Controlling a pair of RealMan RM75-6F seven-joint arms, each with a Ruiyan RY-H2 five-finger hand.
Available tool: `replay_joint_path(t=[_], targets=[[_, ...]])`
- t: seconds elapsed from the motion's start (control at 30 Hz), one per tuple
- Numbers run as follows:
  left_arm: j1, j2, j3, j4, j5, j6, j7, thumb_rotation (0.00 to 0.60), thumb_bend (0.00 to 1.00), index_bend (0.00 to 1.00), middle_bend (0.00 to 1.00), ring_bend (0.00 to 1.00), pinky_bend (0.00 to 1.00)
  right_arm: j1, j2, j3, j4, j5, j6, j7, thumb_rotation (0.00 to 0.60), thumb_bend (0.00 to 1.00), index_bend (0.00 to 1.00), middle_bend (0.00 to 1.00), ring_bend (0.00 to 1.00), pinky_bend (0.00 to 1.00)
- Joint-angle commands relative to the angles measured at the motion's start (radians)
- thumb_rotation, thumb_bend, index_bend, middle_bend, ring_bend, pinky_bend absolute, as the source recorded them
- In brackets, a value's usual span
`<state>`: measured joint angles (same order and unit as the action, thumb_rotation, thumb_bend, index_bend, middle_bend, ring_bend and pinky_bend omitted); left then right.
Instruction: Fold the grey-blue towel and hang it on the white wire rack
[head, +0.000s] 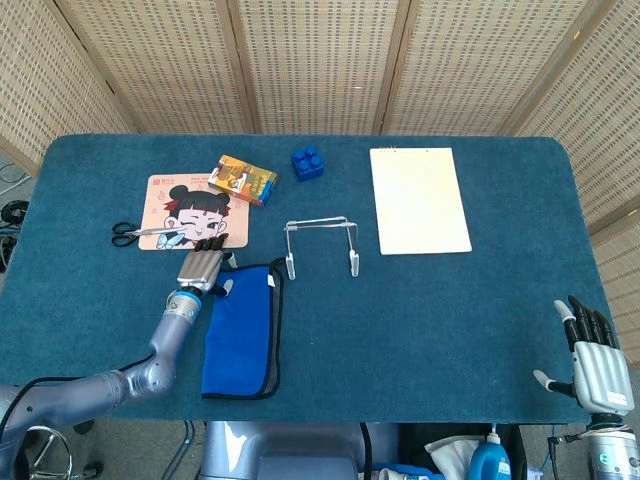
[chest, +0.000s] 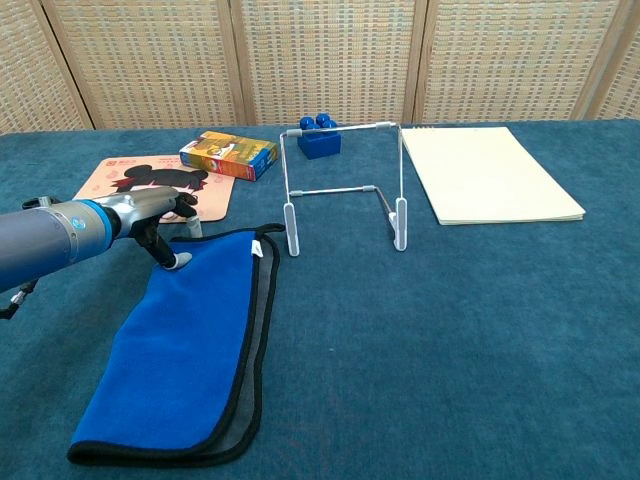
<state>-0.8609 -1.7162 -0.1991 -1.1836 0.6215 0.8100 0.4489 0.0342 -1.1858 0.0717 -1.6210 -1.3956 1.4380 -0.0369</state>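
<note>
Left hand is pressing fingertips on the far-left corner of the folded towel; can't tell if it's pinching. Wire rack is standing just right, cartoon mat and scissors beyond. Right hand is hovering off-table, fingers spread, holding nothing.

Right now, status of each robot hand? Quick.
Left robot hand: fingertips down on the far corner of the towel; whether it grips cannot be told.
Right robot hand: open, fingers apart, holding nothing.
</note>
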Motion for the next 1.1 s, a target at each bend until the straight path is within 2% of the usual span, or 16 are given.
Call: replay_joint_path(t=[0.03,0.57,0.9,1.1], targets=[[0.000,0.002,-0.002,-0.004,0.001,0.002,0.000,0.600,0.45,0.86,0.00,0.00,0.00,0.000,0.000,0.000,0.000,0.000,-0.001,0.000,0.600,0.00,0.00,0.00,0.00,0.00],[0.005,0.005,-0.005,-0.033,0.012,0.038,0.005,0.600,0.44,0.97,0.00,0.00,0.00,0.001,0.000,-0.001,0.000,0.000,-0.001,0.003,0.600,0.00,0.00,0.00,0.00,0.00],[0.005,-0.001,-0.009,-0.029,0.009,0.048,0.013,0.600,0.45,0.99,0.00,0.00,0.00,0.001,0.000,0.000,0.001,0.001,-0.002,0.005,0.600,0.00,0.00,0.00,0.00,0.00],[0.018,0.013,-0.010,-0.063,0.047,0.080,-0.001,0.600,0.45,1.00,0.00,0.00,0.00,0.001,0.000,-0.001,0.002,0.002,-0.003,0.006,0.600,0.00,0.00,0.00,0.00,0.00]])
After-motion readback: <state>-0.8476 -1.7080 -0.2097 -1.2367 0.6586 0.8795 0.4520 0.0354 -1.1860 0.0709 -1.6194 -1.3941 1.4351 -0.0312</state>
